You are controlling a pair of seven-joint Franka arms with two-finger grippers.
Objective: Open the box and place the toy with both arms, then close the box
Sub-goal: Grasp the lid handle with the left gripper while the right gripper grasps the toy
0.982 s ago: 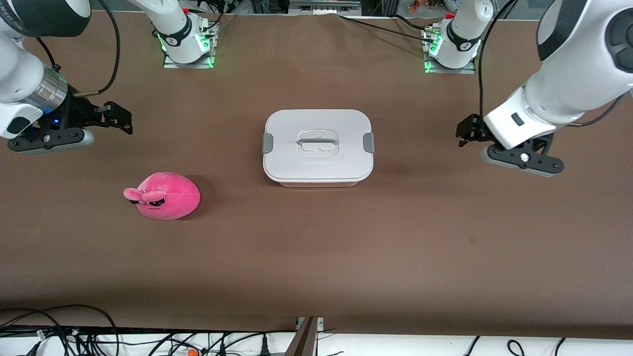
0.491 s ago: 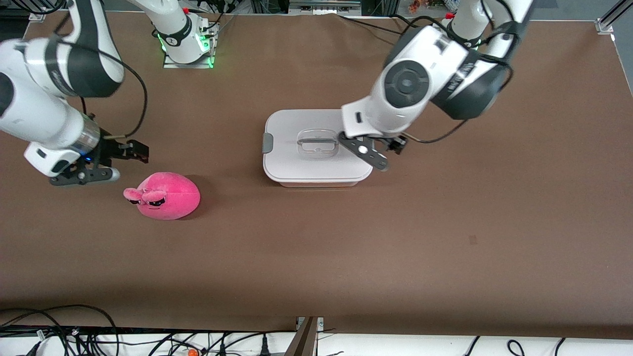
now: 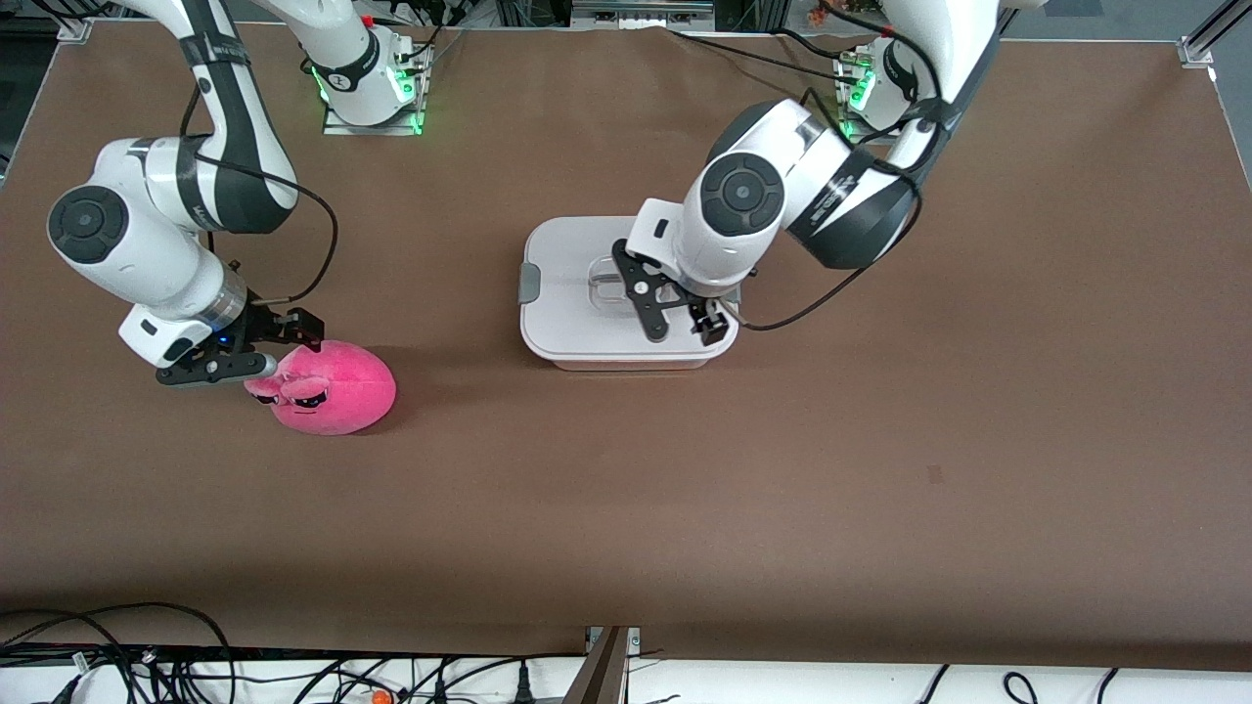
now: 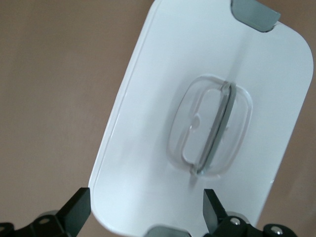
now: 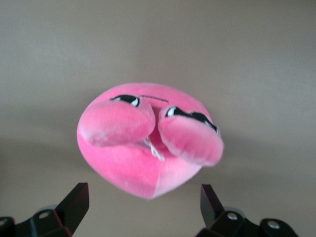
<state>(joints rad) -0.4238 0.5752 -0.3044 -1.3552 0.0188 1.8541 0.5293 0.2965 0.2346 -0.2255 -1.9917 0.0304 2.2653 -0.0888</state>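
Nearest the front camera, your toy (image 3: 331, 387) sits on the brown table (image 3: 685, 508) toward the right arm's end, face toward the camera, not yet lifted. The right gripper (image 3: 256, 354) has swung down from its waiting spot at the table's edge and now hangs right over the toy's ear end, still well above it. In the right wrist view the toy (image 5: 148, 138) fills the gap ahead of the spread fingertips (image 5: 74, 200), so the jaws stand wide and hold nothing.

Farther from the camera, at mid-table, the box (image 3: 626, 291) is closed, white lid on, a grey clip (image 3: 528, 283) showing at the end toward the right arm. The left gripper (image 3: 677, 318) has crossed in from the left arm's end of the table and now hovers over the lid, just beside the clear handle (image 4: 210, 129). Its fingers (image 4: 78, 213) are apart too, nothing gripped.

Your read: both arms are still making their approach together. The lid must come off first, so I'd judge the left arm leads while the right stands ready at the toy.

The count: one toy, one box with one lid, two clips in the left wrist view, two arms, two grippers.
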